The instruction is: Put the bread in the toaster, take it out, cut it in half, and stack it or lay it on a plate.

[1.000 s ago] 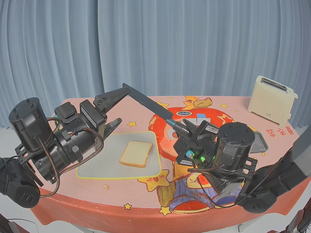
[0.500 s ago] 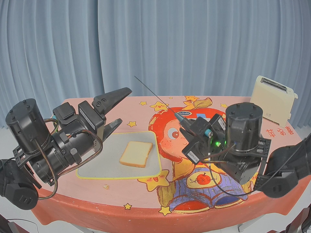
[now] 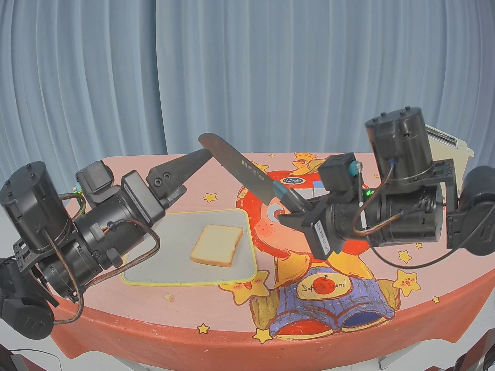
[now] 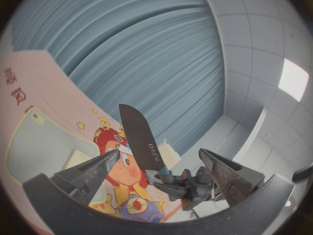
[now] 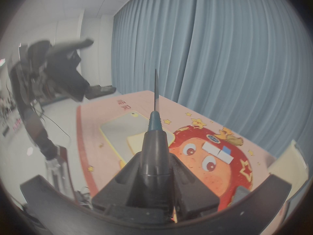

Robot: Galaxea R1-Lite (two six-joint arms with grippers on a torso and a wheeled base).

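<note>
A slice of bread (image 3: 216,245) lies flat on the grey cutting mat (image 3: 154,264) at the table's left half. My right gripper (image 3: 296,211) hangs above the table's middle, shut on the handle of a knife (image 3: 237,167) whose dark blade slants up and to the left, clear of the bread. In the right wrist view the knife (image 5: 156,92) stands edge-on above the bread (image 5: 137,140). My left gripper (image 3: 188,179) is open in the air over the mat's far left corner, holding nothing, its fingers (image 4: 97,165) framing the knife (image 4: 140,141). The cream toaster (image 3: 449,141) stands at the far right, partly behind my right arm.
The rectangular table wears a pink cartoon cloth (image 3: 319,289). A small crumb (image 3: 168,297) lies near the front edge, in front of the mat. Blue curtains close off the back.
My right arm has lifted and swung right while rolling its wrist, turning the knife from edge-on to broadside. The left arm has dropped a little leftward. The bread has stayed put.
</note>
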